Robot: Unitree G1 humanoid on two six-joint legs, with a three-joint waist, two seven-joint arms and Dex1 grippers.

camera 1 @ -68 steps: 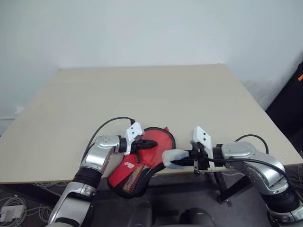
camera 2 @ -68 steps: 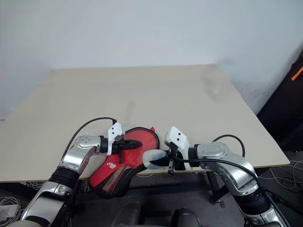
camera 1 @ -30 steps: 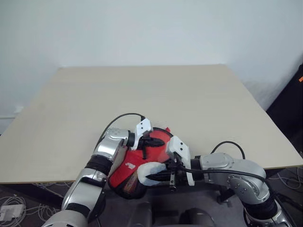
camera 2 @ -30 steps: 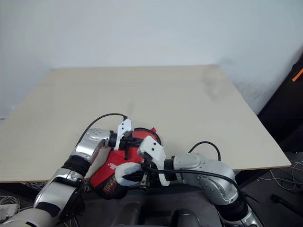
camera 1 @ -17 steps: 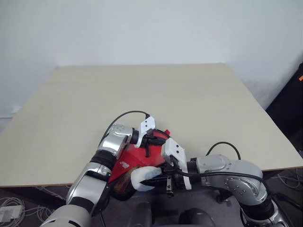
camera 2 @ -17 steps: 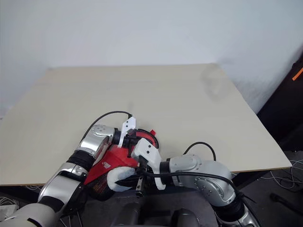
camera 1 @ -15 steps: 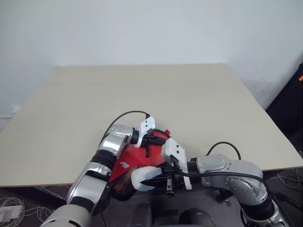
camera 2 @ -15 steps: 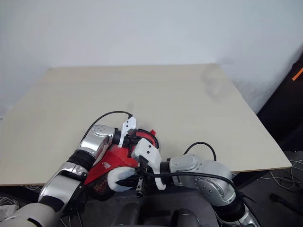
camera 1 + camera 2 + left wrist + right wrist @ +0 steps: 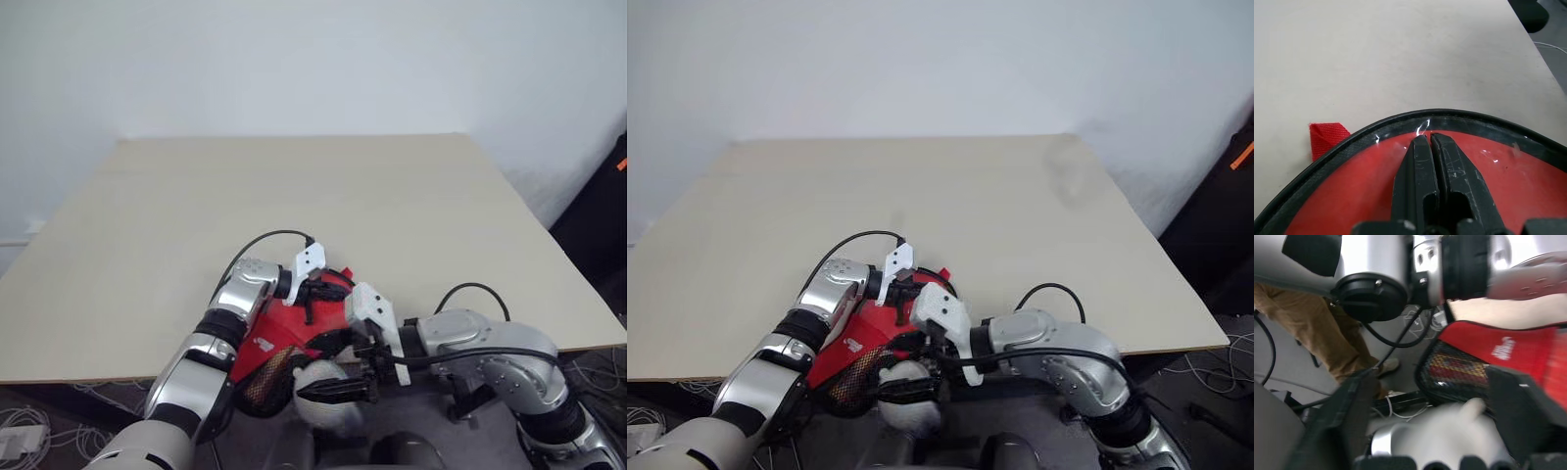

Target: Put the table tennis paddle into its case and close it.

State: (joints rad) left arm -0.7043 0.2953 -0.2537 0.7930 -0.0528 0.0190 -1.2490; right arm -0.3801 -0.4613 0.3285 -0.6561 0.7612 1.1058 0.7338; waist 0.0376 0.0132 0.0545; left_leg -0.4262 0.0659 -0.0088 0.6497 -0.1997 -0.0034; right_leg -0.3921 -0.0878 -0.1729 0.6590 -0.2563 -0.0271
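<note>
From the head: look at the near edge of the table (image 9: 294,196) to find the case (image 9: 279,333), red side up and partly hanging off that edge. Held down just inside its top rim by the left gripper (image 9: 312,294), jaws pressed together on the red face. Below the edge, see the right gripper (image 9: 318,370) with jaws spread wide. Just beside its lower finger, spot the pale fluffy ball (image 9: 323,409) of the zip pull, loose and not squeezed.

From the left wrist: two black fingers tight together, pressing on the case (image 9: 1352,205) close to its black rim. Red under a shiny clear cover here. Bare table (image 9: 1376,58) past the rim.

From the right wrist: fingers far apart, with the fluffy ball (image 9: 1440,438) low between them and gripped by neither. Past it, the mesh end of the case (image 9: 1498,350).

About the job: paddle most likely inside the case already, going by the red under the clear cover, though hard to tell apart from the case. Zip pull down at the narrow end, so probably zipped most of the way. Cannot tell if shut all the way round. Left to do: check the zip, then lay the case flat on the table and let go.
</note>
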